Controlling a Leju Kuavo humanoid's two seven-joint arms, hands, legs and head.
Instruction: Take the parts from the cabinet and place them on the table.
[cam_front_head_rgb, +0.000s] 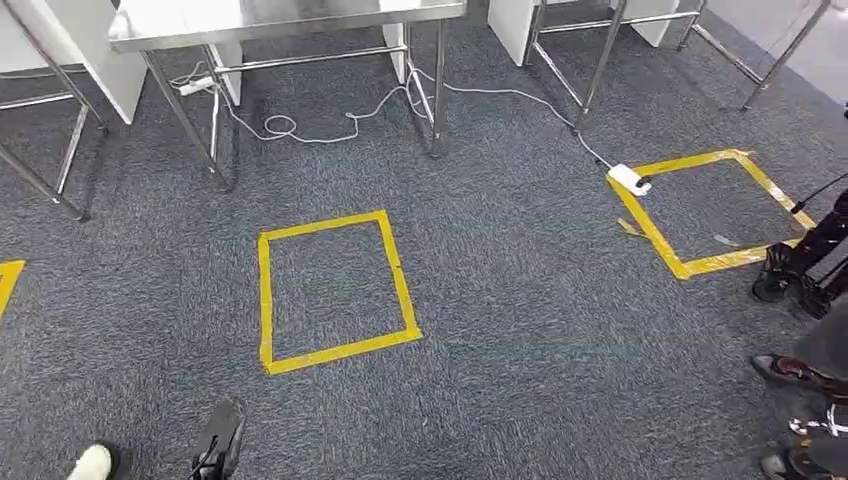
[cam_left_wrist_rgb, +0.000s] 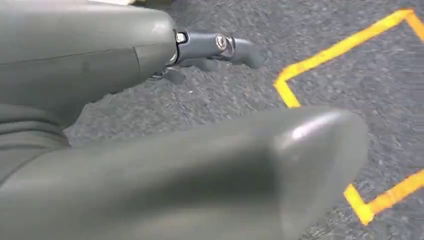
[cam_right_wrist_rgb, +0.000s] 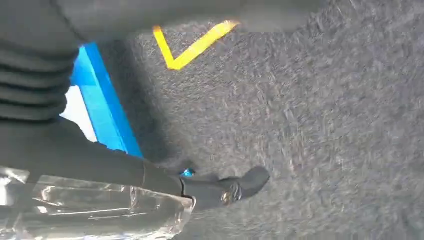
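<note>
In the right wrist view my right hand (cam_right_wrist_rgb: 150, 175) holds a part in clear crinkled plastic (cam_right_wrist_rgb: 95, 212) above the grey carpet. A blue and white piece (cam_right_wrist_rgb: 102, 117) sits against the hand; I cannot tell if it belongs to the package. A dark finger (cam_right_wrist_rgb: 235, 186) reaches past the wrap. My left hand (cam_left_wrist_rgb: 210, 150) hangs over the carpet with nothing in it, its thick thumb in front and a dark finger (cam_left_wrist_rgb: 220, 46) stretched out behind. The steel table (cam_front_head_rgb: 290, 18) stands ahead in the head view, its top edge just showing.
Yellow tape squares mark the carpet in the middle (cam_front_head_rgb: 335, 290) and at the right (cam_front_head_rgb: 715, 210). A white power strip (cam_front_head_rgb: 628, 179) and its cable (cam_front_head_rgb: 330, 130) lie near the table legs. People's shoes are at the lower left (cam_front_head_rgb: 222, 440) and the right edge (cam_front_head_rgb: 790, 275).
</note>
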